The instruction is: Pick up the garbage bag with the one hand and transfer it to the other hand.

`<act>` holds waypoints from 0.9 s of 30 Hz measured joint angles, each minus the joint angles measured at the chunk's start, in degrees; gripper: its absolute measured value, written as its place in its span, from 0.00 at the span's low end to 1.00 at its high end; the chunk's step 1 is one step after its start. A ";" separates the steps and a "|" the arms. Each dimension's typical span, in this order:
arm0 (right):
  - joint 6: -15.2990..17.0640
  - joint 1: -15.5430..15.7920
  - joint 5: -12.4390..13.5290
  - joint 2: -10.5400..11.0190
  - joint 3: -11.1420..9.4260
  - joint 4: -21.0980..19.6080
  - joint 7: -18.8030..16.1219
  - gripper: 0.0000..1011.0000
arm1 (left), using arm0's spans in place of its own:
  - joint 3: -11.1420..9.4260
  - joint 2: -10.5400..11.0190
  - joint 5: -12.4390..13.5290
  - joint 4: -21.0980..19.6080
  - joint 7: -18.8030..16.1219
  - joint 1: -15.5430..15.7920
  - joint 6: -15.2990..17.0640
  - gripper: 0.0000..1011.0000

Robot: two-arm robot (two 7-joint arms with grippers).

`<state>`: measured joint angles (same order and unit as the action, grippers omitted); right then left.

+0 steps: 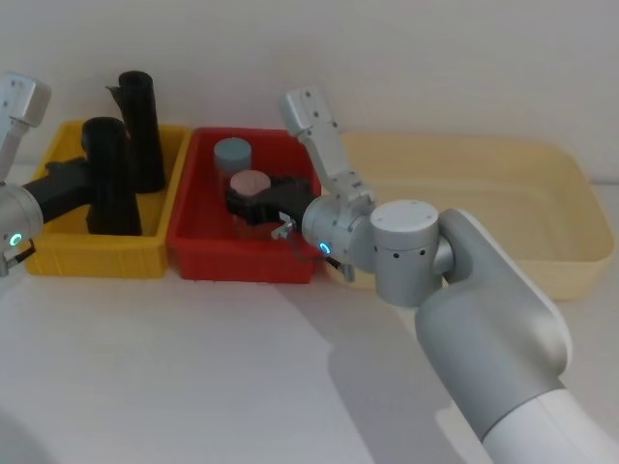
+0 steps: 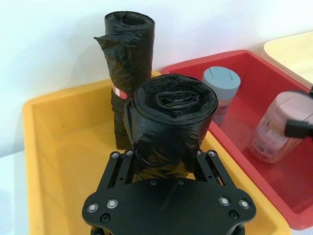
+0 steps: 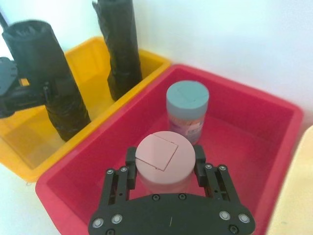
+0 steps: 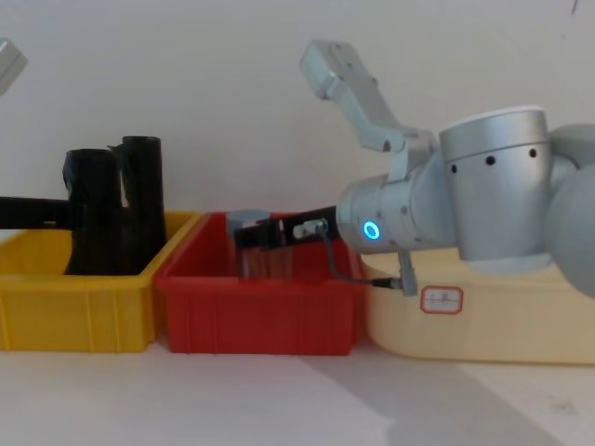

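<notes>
Left gripper, at the frame's left, pinches the garbage bag; it should lift straight, clear of the slimmer roll. Right gripper fingers clasp the pink-capped jar.

Tub label, print seemingly illegible, nothing readable
</notes>
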<state>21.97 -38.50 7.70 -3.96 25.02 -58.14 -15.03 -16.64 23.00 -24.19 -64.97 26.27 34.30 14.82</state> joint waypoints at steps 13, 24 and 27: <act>-0.24 5.01 -1.92 2.12 -1.22 -11.87 3.85 0.64 | 0.00 0.00 0.00 0.00 0.00 0.00 0.00 0.46; -0.64 10.26 -5.20 3.61 -3.24 -22.82 10.46 0.64 | -0.01 0.00 0.00 0.01 0.00 0.00 0.01 0.46; -0.62 11.51 -6.11 3.91 -3.91 -25.14 12.17 0.64 | -0.01 0.00 0.00 0.01 0.00 0.00 0.01 0.46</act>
<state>21.36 -26.98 1.58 -0.05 21.11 -83.28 -2.86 -16.65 23.01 -24.20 -64.97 26.27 34.30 14.83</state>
